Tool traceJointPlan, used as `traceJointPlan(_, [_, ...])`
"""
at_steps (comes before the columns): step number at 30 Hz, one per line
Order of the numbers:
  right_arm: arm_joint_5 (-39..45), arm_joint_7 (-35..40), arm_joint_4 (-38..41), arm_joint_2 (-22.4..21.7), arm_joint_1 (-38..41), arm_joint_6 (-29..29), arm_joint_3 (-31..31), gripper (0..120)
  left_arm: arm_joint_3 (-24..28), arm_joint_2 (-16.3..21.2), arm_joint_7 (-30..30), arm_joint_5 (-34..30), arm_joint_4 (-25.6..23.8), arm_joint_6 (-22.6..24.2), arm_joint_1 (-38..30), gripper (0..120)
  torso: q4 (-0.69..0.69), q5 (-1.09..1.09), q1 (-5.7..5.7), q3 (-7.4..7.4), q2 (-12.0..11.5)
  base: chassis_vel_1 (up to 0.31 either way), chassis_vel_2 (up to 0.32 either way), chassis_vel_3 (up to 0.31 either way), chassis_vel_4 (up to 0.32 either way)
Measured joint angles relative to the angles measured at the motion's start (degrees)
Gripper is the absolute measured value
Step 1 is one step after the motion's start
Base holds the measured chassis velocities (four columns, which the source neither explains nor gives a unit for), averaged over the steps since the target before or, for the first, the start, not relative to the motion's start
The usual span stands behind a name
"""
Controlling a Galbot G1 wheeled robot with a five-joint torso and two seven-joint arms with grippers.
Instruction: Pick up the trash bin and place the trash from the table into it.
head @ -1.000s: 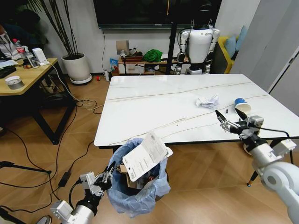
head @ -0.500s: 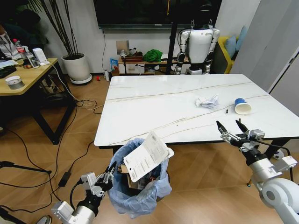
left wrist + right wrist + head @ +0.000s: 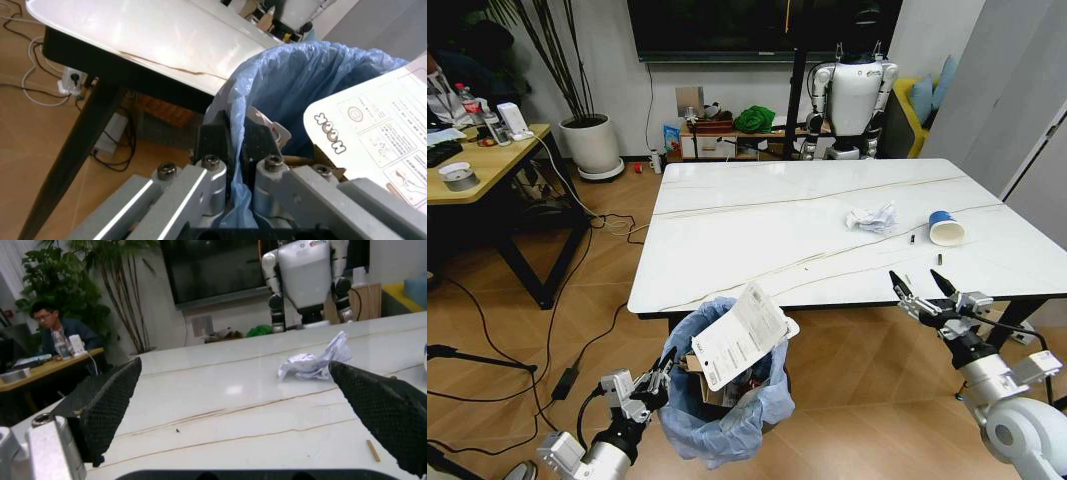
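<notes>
Left gripper (image 3: pixel 660 372) pinches bin (image 3: pixel 727 420) liner (thin grip, could slip). Right gripper (image 3: pixel 924 291) wide at table (image 3: pixel 757 225) edge; paper (image 3: pixel 871 217), cup (image 3: pixel 945 228) far, may be knocked.

One trash bin (image 3: pixel 724 400) holds one white printed sheet (image 3: pixel 740 335) and perhaps one cardboard piece. Ahead of the right gripper (image 3: pixel 924 289), the table (image 3: pixel 757 225) carries one crumpled paper (image 3: pixel 871 217), one paper cup (image 3: pixel 945 228) and two tiny dark scraps.

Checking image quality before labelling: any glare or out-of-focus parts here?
Head view: soft ceiling glare on the glossy white marble-look table. Left wrist view: bright glare on that tabletop. Right wrist view: the open right gripper has blurred black fingers close to the lens.
</notes>
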Motion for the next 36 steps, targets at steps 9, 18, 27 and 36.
traceJointPlan(9, [0.1,-0.43,-0.08,-0.13,-0.79,0.14,0.57,100,0.13,-0.23,0.07,0.02,0.0,-0.06,0.1,0,0.0,0.0,0.01,0.0,0.0,-0.02,-0.022,0.016,0.016])
traceJointPlan(18, [0.21,-0.94,-0.55,-0.23,-1.33,0.34,0.63,100,0.07,-0.21,0.08,0.02,0.12,-0.1,0.16,0,0.0,-0.01,0.01,0.0,0.0,-0.035,-0.031,0.029,0.033])
traceJointPlan(27, [0.2,-1.33,-1.15,-0.09,-1.57,0.44,0.26,100,0.04,-0.26,0.08,0.1,0.61,-0.15,0.29,0,-0.01,-0.01,0.01,0.01,0.0,-0.075,-0.073,0.077,0.081])
traceJointPlan(36, [0.07,-1.46,-1.56,0.09,-1.27,0.51,-0.3,100,-0.12,-0.1,0.0,-0.03,0.53,-0.17,0.27,0,0.0,0.0,0.0,0.0,0.0,-0.084,-0.085,0.076,0.094])
